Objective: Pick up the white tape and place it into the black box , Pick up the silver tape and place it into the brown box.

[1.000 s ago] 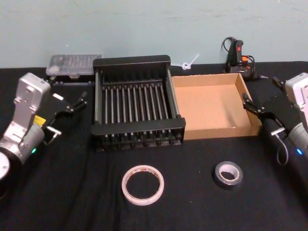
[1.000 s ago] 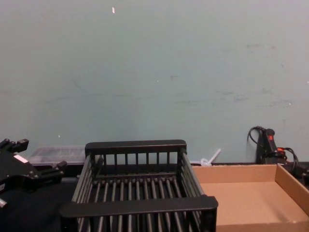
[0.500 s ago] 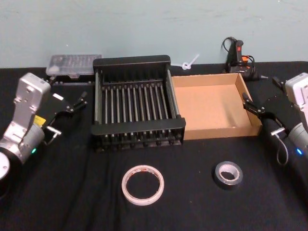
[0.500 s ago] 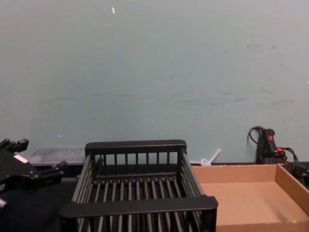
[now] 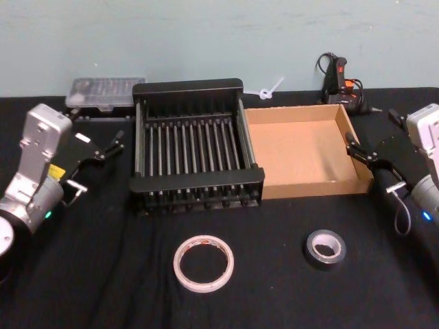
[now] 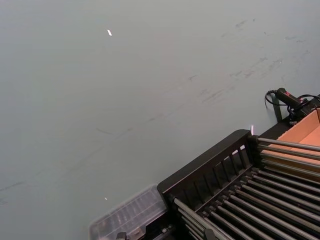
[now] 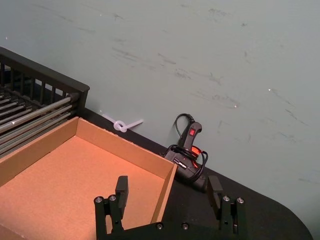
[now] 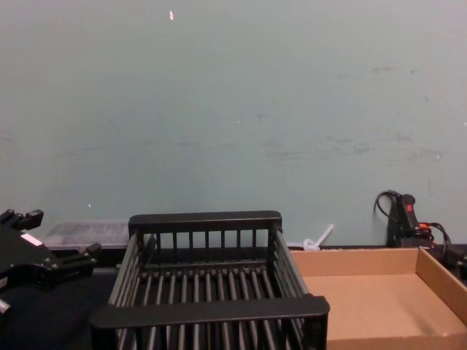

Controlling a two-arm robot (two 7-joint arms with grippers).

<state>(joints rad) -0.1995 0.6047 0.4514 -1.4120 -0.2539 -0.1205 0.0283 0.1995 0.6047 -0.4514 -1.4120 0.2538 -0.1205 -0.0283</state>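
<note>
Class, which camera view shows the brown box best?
The head view: it shows the whole brown box from above, beside the black box. The chest and right wrist views show parts of it; the left wrist view just a corner.

The black slatted plastic crate point(image 5: 188, 145) and the shallow tan cardboard tray point(image 5: 306, 151) sit side by side on the black-covered surface point(image 5: 103, 274), crate left, touching. Nearer the robot, well apart, lie the flat white tape roll point(image 5: 203, 263) before the crate and the small grey-silver tape roll point(image 5: 325, 248) before the tray.
</note>
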